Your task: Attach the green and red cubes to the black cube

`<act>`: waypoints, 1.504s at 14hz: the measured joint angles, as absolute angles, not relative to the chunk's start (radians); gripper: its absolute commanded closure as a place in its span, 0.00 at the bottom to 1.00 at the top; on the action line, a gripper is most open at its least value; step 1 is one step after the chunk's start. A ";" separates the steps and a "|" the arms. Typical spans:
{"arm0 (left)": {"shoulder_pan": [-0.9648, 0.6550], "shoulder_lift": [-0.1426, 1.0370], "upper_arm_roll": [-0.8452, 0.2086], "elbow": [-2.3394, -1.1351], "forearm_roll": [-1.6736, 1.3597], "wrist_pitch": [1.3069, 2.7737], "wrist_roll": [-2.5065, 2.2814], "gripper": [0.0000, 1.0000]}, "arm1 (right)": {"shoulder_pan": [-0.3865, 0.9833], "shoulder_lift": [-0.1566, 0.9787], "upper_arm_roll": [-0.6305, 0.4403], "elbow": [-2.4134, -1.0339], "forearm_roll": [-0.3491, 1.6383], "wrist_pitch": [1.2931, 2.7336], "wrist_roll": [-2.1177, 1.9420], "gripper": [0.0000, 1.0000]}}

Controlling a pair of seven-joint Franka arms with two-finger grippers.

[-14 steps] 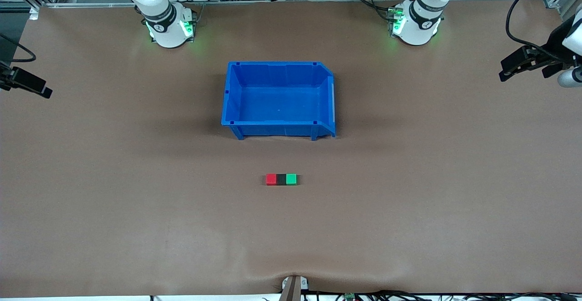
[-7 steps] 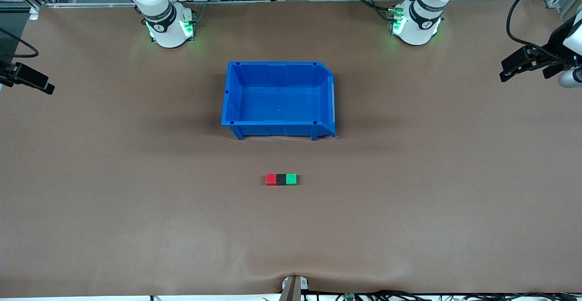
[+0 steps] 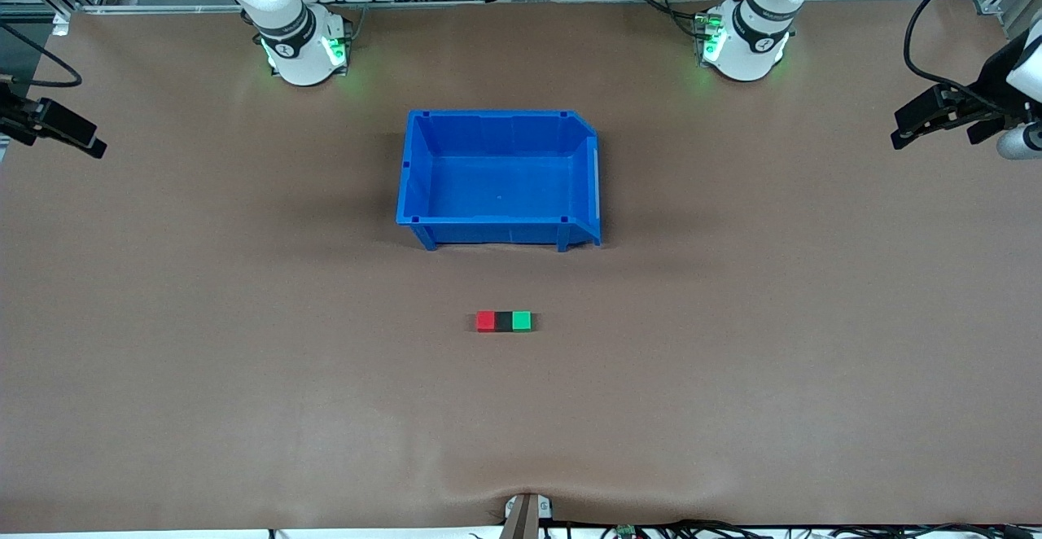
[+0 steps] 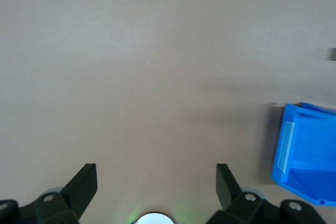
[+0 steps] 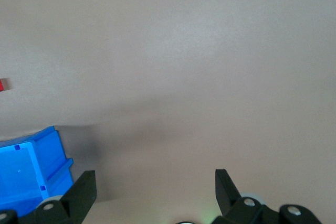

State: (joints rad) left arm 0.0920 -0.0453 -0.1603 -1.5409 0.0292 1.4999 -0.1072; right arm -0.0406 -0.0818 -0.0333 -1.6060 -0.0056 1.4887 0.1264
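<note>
The red cube (image 3: 485, 321), the black cube (image 3: 504, 321) and the green cube (image 3: 522, 321) lie in one touching row on the table, black in the middle, nearer the front camera than the blue bin. The red cube shows at the edge of the right wrist view (image 5: 1, 84); a sliver of the green cube shows in the left wrist view (image 4: 333, 53). My left gripper (image 3: 918, 120) is open and empty over the left arm's end of the table. My right gripper (image 3: 77, 138) is open and empty over the right arm's end.
The blue bin (image 3: 415, 166) stands empty mid-table between the cubes and the arm bases; it also shows in the left wrist view (image 4: 307, 153) and the right wrist view (image 5: 34, 169). A small bracket (image 3: 527, 513) sits at the table's front edge.
Both grippers shifted slightly: the right one moved a little toward the table's middle and away from the front camera, the left one barely. The cubes have not moved.
</note>
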 measured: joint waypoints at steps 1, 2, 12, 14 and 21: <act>0.092 -0.045 -0.160 -1.541 0.026 1.501 -0.107 0.00 | -0.041 -0.084 -0.032 -1.607 -0.006 1.491 0.115 0.00; 0.093 -0.045 -0.159 -1.541 0.025 1.501 -0.107 0.00 | -0.041 -0.085 -0.031 -1.607 -0.006 1.495 0.095 0.00; 0.093 -0.044 -0.158 -1.541 0.024 1.501 -0.111 0.00 | -0.041 -0.087 -0.034 -1.606 -0.006 1.465 0.011 0.00; 0.093 -0.044 -0.156 -1.541 0.024 1.501 -0.111 0.00 | -0.041 -0.088 -0.033 -1.606 -0.006 1.465 -0.026 0.00; 0.093 -0.044 -0.155 -1.541 0.024 1.501 -0.111 0.00 | -0.041 -0.089 -0.029 -1.606 0.004 1.465 -0.068 0.00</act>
